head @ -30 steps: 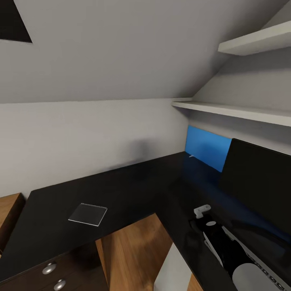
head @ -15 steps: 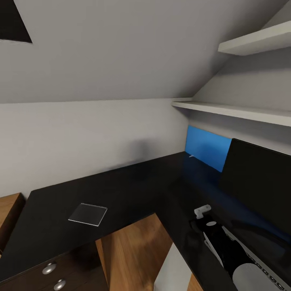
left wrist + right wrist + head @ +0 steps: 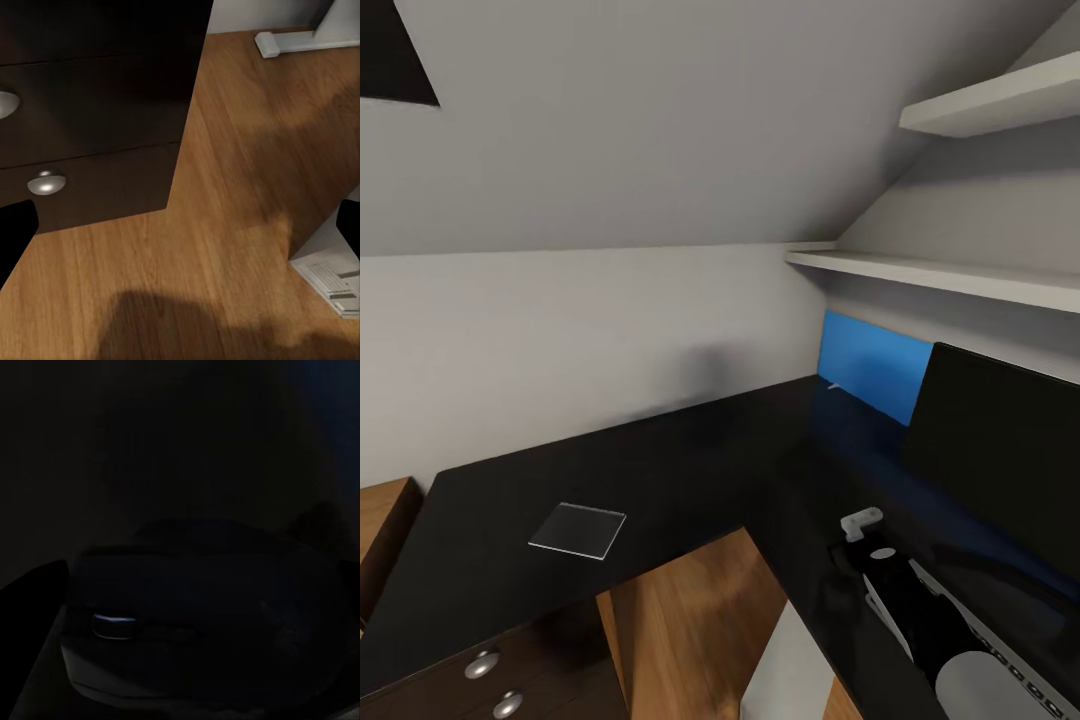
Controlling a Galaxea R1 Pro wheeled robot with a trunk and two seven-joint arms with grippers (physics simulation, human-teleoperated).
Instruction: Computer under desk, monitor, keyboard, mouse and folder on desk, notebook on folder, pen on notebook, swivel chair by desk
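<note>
Right claw (image 3: 187, 660) over mouse (image 3: 195, 615), grip state unclear to me; I'd set it beside keyboard (image 3: 1000, 655). Left claw (image 3: 180, 232) spread wide, empty.

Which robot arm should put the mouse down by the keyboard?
Probably the right arm. Its gripper is over the desk beside the keyboard, and its wrist camera looks closely at the mouse. The left gripper hangs down by the drawers.
</note>
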